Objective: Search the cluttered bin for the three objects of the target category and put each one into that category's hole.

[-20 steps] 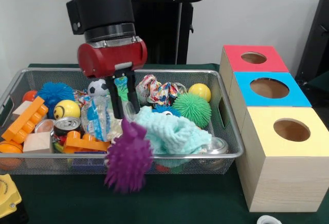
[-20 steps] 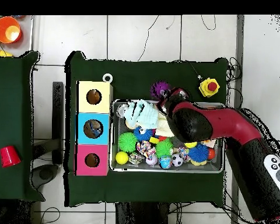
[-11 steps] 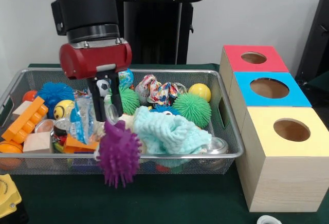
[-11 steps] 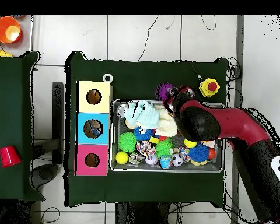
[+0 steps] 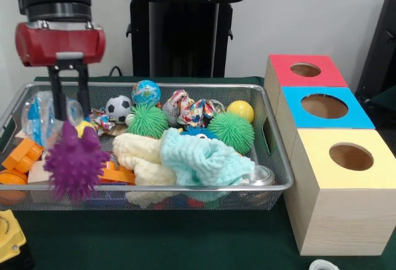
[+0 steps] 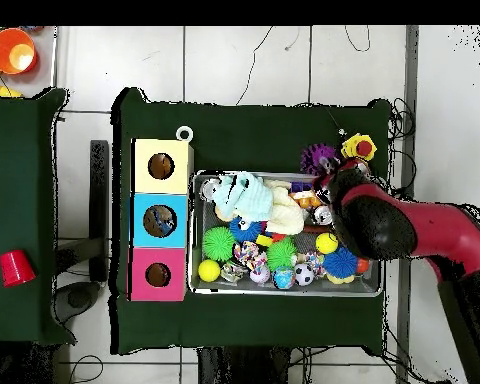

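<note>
Ball [image 5: 75, 163], purple, densely spiky, round

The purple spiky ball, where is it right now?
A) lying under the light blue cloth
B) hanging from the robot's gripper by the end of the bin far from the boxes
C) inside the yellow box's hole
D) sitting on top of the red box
B: the purple spiky ball hangs at the tips of the gripper, by the wire bin end away from the boxes.
</note>
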Robot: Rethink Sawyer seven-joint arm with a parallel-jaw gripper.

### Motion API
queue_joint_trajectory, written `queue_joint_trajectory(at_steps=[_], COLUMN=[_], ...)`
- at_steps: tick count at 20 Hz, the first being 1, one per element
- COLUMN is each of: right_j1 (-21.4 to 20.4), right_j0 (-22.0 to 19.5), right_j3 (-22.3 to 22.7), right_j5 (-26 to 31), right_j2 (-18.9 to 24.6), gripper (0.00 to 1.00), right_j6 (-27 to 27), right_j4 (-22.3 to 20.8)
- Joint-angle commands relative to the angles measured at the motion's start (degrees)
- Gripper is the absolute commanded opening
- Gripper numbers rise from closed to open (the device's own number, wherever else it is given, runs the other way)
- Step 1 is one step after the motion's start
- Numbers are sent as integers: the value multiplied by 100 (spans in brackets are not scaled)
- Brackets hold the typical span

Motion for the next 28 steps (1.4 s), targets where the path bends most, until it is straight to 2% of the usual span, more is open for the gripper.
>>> queue_joint_trajectory(at_steps=[1,8,13,19,23,28], right_j1=[-745,-589,-499,-598,-541,-132], right_j0=[-372,-274,-76,108,168,326], right_j3=[1147,1647,1791,1878,1962,1745], right_j5=[838,600,511,549,369,-63], right_j2=[20,-99,-326,-662,-806,-938], gripper=[0,0,0,0,0,0], right_j6=[-281,416,817,929,948,934], right_j4=[118,224,349,436,428,246])
